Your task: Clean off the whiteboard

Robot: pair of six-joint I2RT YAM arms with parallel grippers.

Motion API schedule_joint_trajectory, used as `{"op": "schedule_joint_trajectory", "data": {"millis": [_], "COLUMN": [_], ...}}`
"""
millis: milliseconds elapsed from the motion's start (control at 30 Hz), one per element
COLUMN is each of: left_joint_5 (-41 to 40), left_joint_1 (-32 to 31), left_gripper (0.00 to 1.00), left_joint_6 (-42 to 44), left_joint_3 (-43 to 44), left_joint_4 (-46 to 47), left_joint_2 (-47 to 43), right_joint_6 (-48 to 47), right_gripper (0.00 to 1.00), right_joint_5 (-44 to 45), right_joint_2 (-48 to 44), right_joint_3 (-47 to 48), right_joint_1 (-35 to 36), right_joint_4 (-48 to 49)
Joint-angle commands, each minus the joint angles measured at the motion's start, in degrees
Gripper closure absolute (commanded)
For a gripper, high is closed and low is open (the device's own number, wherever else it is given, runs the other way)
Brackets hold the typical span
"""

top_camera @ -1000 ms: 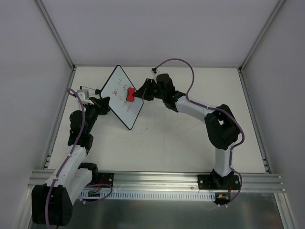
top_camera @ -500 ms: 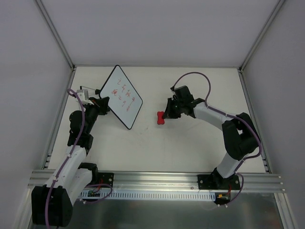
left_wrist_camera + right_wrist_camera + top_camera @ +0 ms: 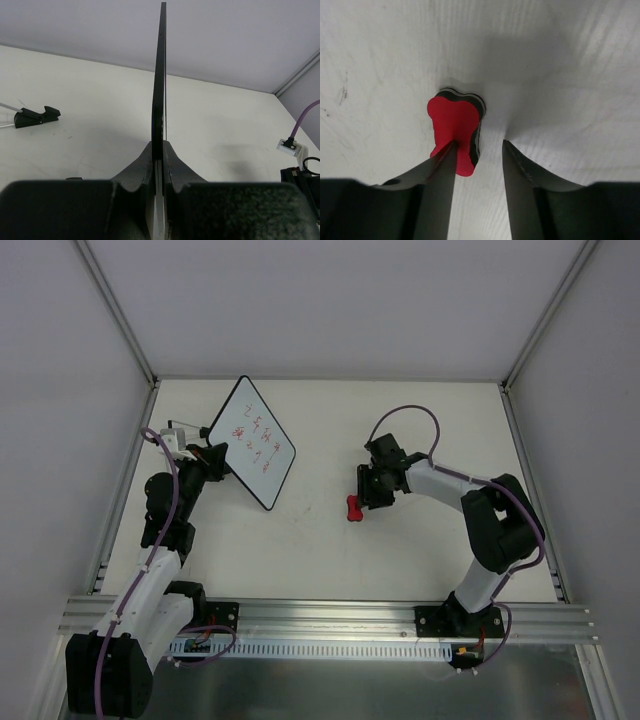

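The whiteboard (image 3: 256, 443), black-framed with red writing on its face, is held tilted above the table at the back left. My left gripper (image 3: 213, 462) is shut on its lower left edge. In the left wrist view the board stands edge-on (image 3: 160, 75) between my closed fingers (image 3: 175, 165). The red bone-shaped eraser (image 3: 353, 507) lies on the table near the middle. My right gripper (image 3: 366, 492) is open just above it. In the right wrist view the eraser (image 3: 456, 122) sits under the left fingertip (image 3: 447, 155), off to the side of the open gap.
A small black part (image 3: 36, 117) is held on thin rods above the table left of the board. A white cable plug (image 3: 290, 145) shows at the right. Grey enclosure walls and aluminium posts (image 3: 125, 490) bound the table; a rail (image 3: 330, 615) runs along the near edge.
My right gripper carried the eraser off the whiteboard, right and toward the near side, lowered it to the table and opened. The left gripper and board stayed put.
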Motion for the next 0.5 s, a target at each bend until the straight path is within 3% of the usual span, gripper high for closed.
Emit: {"op": "schedule_joint_trajectory", "data": {"millis": [0,67,200,467], "left_joint_5": [-1.3,-1.3,-1.5,-1.7], "left_joint_1": [-0.3,-0.3,-0.3,-0.3], "left_gripper": [1.00,1.00,1.00,1.00], "left_joint_6": [4.6,4.7,5.0,5.0], "left_joint_3": [1.4,1.5,1.6,1.5], "left_joint_4": [-0.6,-0.7,-1.0,-1.4], "left_joint_2": [-0.4,-0.4,-0.3,0.0], "right_joint_6": [-1.4,-1.3,0.2,5.9], "right_gripper": [0.55,0.40,0.25,0.24], "right_joint_5": [5.9,11.5,16.4,20.8], "right_joint_2": [-2.2,-3.9,-5.1,-0.6], "right_joint_3": [1.1,3.0,6.2,10.9], "right_joint_1": [-0.2,0.7,3.2,8.4], "right_joint_4": [-3.8,-7.0,-9.7,-13.2]}}
